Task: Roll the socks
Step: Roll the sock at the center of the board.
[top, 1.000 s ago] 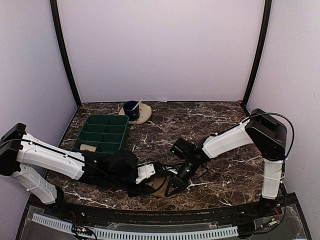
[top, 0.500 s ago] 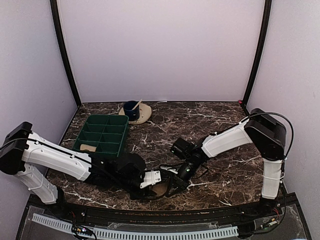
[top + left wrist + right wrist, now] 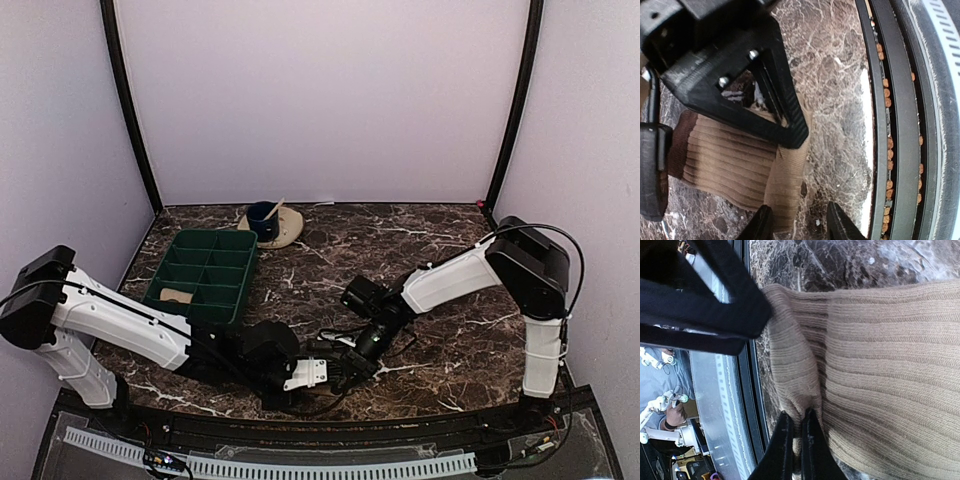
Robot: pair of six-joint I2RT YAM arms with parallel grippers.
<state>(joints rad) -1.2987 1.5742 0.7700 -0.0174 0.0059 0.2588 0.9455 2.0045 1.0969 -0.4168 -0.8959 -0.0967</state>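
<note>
readable text: none | labels: none | brands: none | numbers: none | signs: none legible

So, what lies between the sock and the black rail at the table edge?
Bare marble tabletop, with one left gripper finger over it, between sock and rail; seen in the left wrist view.

From my station I log one dark brown, white-veined marble-pattern table (image 3: 440, 240). Lying directly on it: a green compartment tray (image 3: 250, 265) at left; a beige saucer (image 3: 288, 232) just beyond the tray's far right corner; a tan ribbed sock (image 3: 730, 165), one edge folded, near the front edge.
</note>
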